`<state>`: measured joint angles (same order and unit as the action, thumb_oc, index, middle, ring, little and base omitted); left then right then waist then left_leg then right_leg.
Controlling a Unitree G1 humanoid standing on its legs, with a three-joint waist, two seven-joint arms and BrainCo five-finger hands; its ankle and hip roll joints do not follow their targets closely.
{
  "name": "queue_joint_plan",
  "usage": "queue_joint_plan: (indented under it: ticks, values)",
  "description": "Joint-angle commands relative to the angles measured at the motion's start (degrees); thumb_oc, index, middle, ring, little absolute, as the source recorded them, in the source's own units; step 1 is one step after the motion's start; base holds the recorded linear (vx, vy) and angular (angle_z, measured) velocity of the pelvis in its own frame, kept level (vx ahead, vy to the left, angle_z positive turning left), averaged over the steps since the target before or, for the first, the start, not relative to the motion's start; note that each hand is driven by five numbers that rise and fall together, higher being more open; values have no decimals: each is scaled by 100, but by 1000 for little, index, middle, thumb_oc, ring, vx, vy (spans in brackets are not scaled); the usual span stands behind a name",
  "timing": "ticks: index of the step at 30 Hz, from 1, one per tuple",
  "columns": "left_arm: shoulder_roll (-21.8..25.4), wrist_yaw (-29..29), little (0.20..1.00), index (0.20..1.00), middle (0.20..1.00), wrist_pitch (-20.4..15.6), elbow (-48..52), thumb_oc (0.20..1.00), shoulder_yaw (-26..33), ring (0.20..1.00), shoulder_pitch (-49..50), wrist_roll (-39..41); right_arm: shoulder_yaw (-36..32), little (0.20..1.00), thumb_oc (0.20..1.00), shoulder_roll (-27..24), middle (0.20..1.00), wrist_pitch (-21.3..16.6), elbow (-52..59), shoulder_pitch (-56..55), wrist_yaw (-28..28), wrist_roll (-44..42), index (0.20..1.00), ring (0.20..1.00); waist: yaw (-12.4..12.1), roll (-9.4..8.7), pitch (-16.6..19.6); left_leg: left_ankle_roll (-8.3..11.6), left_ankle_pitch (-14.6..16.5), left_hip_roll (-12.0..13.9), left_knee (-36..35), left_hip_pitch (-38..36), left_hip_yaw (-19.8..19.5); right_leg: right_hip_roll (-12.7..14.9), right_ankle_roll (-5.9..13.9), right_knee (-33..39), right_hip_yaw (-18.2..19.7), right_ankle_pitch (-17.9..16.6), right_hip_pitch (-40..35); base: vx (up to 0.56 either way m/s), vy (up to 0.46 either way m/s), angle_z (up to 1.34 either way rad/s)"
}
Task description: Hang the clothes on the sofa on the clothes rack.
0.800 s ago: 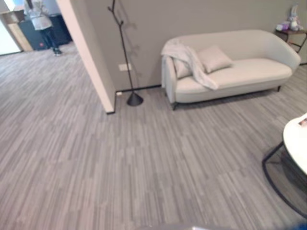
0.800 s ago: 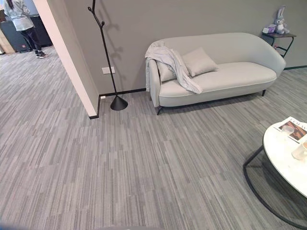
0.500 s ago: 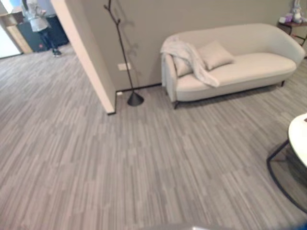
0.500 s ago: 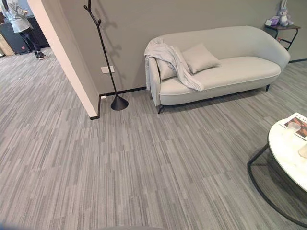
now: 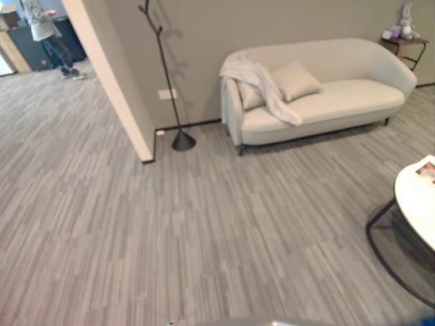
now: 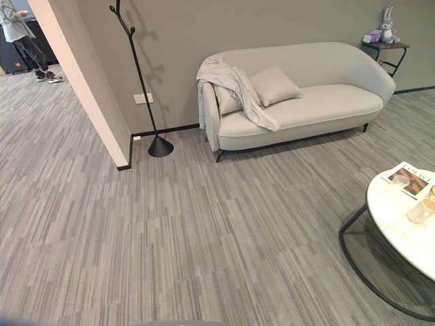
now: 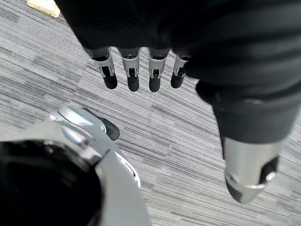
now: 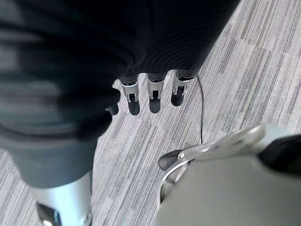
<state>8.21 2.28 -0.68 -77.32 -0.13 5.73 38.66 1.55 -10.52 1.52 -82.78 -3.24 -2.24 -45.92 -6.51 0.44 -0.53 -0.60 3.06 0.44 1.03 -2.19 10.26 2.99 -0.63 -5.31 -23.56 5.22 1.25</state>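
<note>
The garment I have to hang, a pale grey piece of clothing (image 6: 234, 85), lies draped over the near arm of the sofa (image 6: 319, 102), spilling down across the seat beside two cushions (image 6: 272, 85). It sits that way, I judge, so an edge hangs free for me to take. The clothes rack (image 6: 139, 81), a thin black pole with short branches on a cone foot, stands just beside the sofa against the wall, so the carry should be short. Both are well apart from me across bare carpet, so my step in hand is walking over.

My left hand (image 7: 141, 70) hangs over the floor with fingers straight and relaxed, grasping nothing. My right hand (image 8: 150, 94) is the same, released and empty.

A round white coffee table (image 6: 401, 224) stands to my right, carrying what looks like a magazine and cups. A person (image 6: 20, 34) stands far off past the wall corner.
</note>
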Motion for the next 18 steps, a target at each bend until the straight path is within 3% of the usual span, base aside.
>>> queue_joint_plan:
  ticks: [1, 18]
  values:
    - [-332, 2, 1000, 1000, 1000, -42, -304, 1000, -100, 1000, -183, -365, 62, 1000, 1000, 287, 1000, -50, -372, 305, 53, 202, 1000, 1000, 41, -99, -56, 358, -266, 191, -603, -215, -111, 378, 562, 1031, 61, -660, -439, 1, -11, -3]
    - [-317, 16, 1000, 1000, 1000, -62, -394, 1000, -126, 1000, -199, -534, 269, 1000, 1000, 306, 1000, -94, -243, 249, 80, 511, 1000, 1000, 96, -119, -56, 330, -242, 175, -603, -262, -94, 366, 544, 1031, 130, -640, -446, 2, -2, -2]
